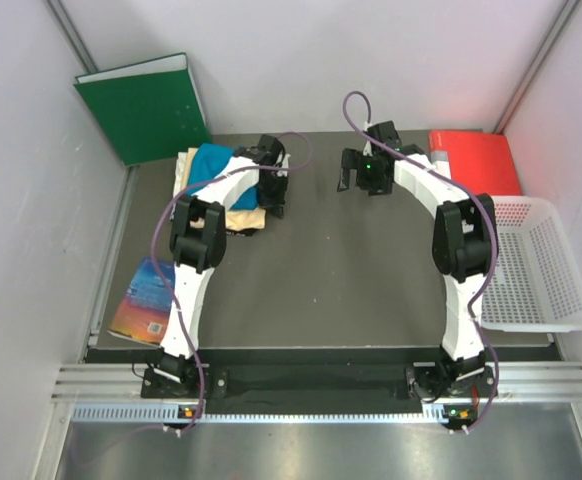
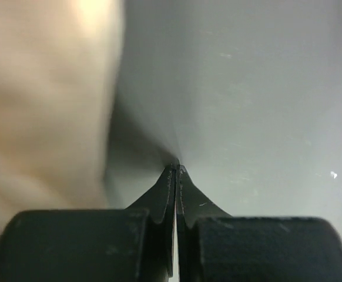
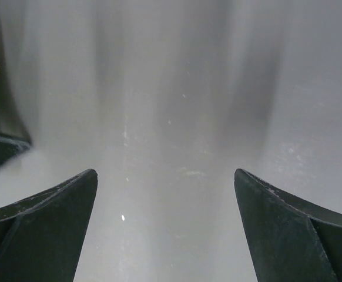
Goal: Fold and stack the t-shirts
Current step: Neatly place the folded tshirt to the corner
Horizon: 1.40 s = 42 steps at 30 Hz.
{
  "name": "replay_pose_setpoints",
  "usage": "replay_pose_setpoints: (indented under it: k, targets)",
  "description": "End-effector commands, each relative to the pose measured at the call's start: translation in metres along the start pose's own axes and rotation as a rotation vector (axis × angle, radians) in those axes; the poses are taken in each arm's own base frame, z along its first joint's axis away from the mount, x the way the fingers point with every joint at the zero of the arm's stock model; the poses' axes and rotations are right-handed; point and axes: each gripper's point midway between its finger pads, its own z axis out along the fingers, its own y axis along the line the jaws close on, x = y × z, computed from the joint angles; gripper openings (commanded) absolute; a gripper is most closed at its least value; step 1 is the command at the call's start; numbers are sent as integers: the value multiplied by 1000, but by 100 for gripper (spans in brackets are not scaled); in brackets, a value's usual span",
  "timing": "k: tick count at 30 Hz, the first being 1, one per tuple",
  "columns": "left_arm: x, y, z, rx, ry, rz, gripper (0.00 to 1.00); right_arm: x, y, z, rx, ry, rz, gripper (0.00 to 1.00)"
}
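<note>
The t-shirts lie stacked at the back left of the table: the teal-blue one (image 1: 211,165) sits on top of the pale yellow-orange one (image 1: 243,216). My left gripper (image 1: 274,205) is just right of the pile, low over the table. In the left wrist view its fingertips (image 2: 177,171) are shut with nothing between them, and the yellow-orange shirt (image 2: 42,106) fills the left side, blurred. My right gripper (image 1: 357,183) hovers over bare table at the back centre. In its wrist view the right gripper (image 3: 165,191) is open wide and empty.
A green binder (image 1: 146,105) leans at the back left corner. A red folder (image 1: 476,160) lies at the back right, with a white perforated basket (image 1: 536,265) in front of it. A colourful book (image 1: 146,300) lies by the left arm.
</note>
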Motion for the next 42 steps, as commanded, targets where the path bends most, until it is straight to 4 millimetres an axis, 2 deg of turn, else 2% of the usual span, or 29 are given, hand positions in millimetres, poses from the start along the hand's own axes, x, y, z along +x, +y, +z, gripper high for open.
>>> replay_pose_setpoints:
  k: [1,3,7,12,14,21,25,27,30,33,36,37,38,39,40,41,42]
  targets:
    - [-13,28,-19,-116,-41,-19,0,-19,14,-30,-36,-79,3,100]
    - [-12,42,-12,-160,-24,-48,0,-16,14,-30,-47,-71,7,100]
    - [-4,83,-6,-268,11,-114,0,-15,14,-31,-47,-73,2,99]
    - [16,134,-17,-402,72,-216,0,-15,13,-31,-47,-74,1,100]
    - [25,147,-19,-409,91,-255,0,-13,13,-30,-49,-68,5,100]
    - [38,206,-43,-430,74,-395,0,-8,14,-28,-58,-56,8,100]
    - [47,233,-56,-512,86,-408,0,-7,13,-29,-56,-55,8,100]
    - [54,259,-69,-569,87,-441,0,-6,13,-29,-55,-54,8,100]
    - [60,281,-81,-593,74,-492,0,-7,13,-30,-53,-56,11,100]
    - [55,288,-90,-608,52,-499,0,-7,14,-28,-56,-57,12,100]
    - [46,279,-94,-568,18,-503,0,-9,14,-29,-56,-60,12,100]
    - [41,275,-99,-549,-2,-501,2,-11,15,-30,-60,-65,11,100]
    - [37,269,-102,-528,-15,-496,30,-13,15,-32,-56,-71,9,100]
    - [29,261,-102,-499,-41,-482,46,-14,15,-32,-55,-75,7,100]
    - [22,253,-111,-482,-76,-465,65,-17,15,-34,-50,-83,5,100]
    - [16,243,-112,-460,-96,-431,99,-18,14,-36,-47,-86,4,100]
    - [5,233,-115,-423,-145,-411,99,-18,14,-36,-45,-89,-3,100]
